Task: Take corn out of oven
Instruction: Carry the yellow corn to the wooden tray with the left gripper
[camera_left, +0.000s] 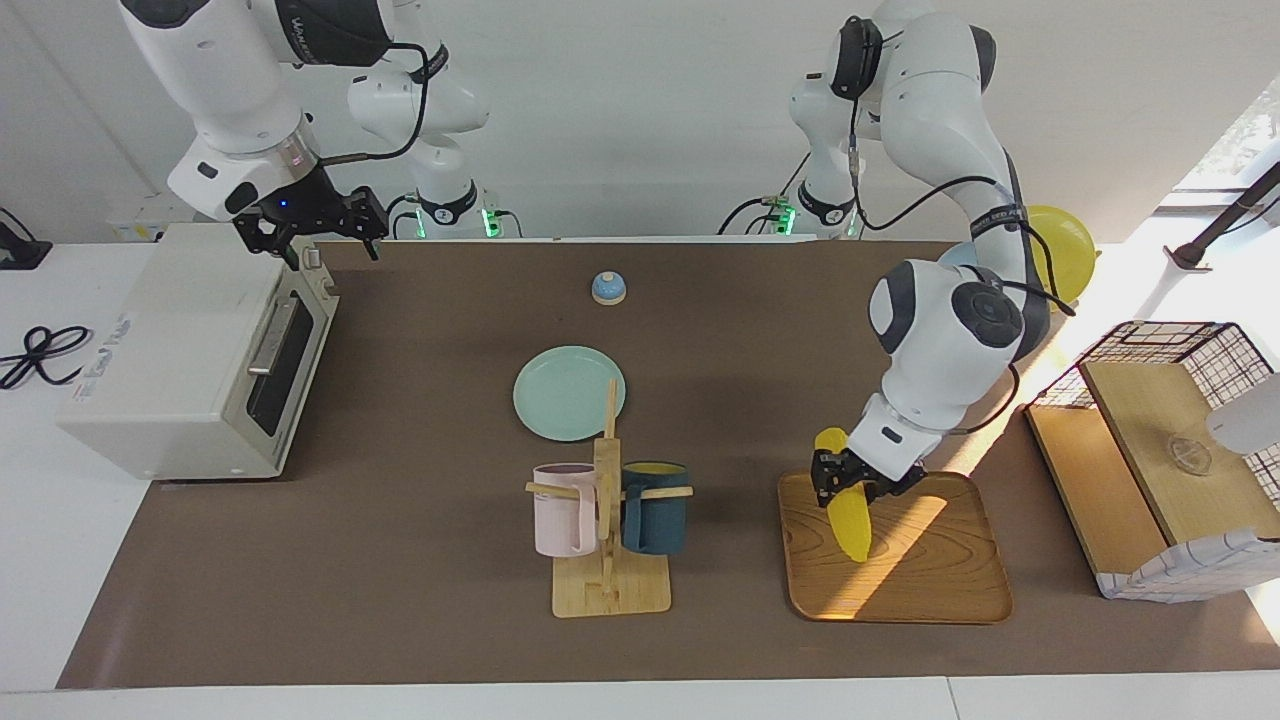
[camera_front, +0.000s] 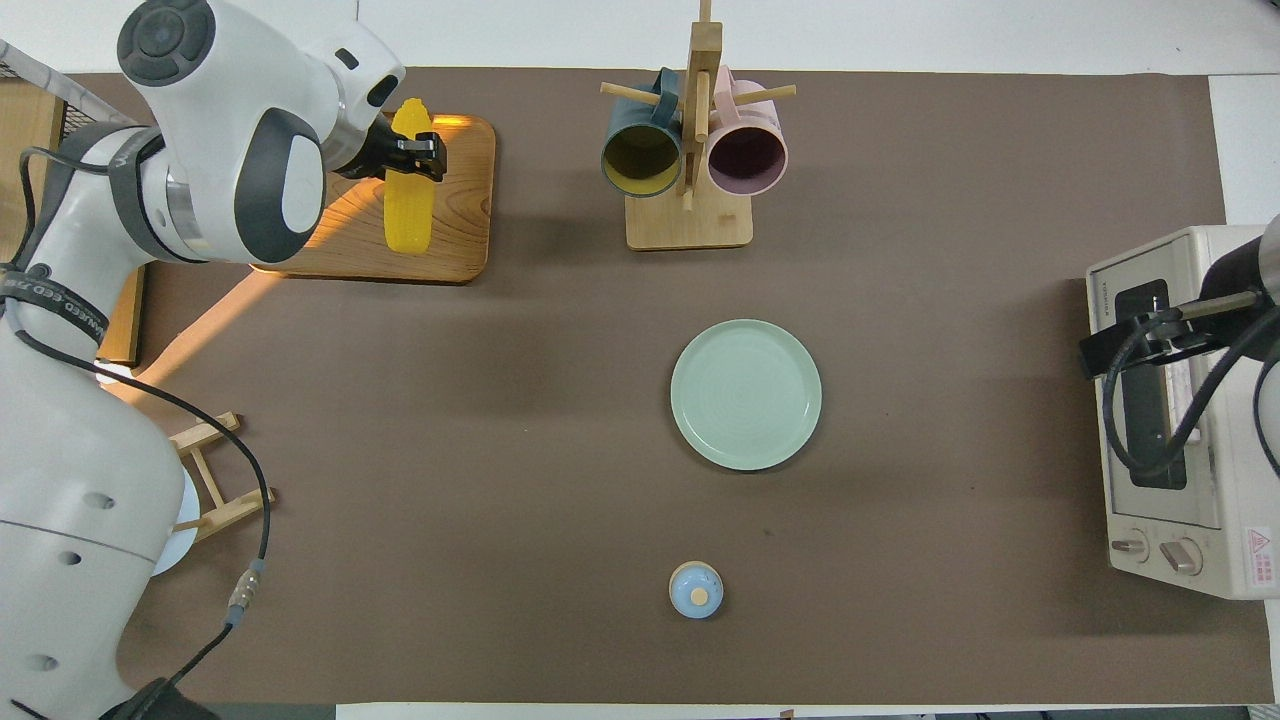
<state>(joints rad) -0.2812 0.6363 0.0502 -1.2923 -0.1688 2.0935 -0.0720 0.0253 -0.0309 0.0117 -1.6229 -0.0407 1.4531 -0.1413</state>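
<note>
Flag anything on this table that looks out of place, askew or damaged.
Nothing looks spilled or damaged. The one thing not at rest is the corn, held tilted in the shut left gripper over the wooden tray. The oven door is closed, with the open right gripper above its top edge.

We see the left pincer (camera_left: 848, 485) clamped on the corn (camera_left: 846, 500) over the wooden tray (camera_left: 893, 547); the cob's lower tip is clear of the tray. The right pincer (camera_left: 312, 232) hangs spread over the oven (camera_left: 190, 350), whose door is closed. A green plate (camera_left: 568, 392) lies mid-table.
</note>
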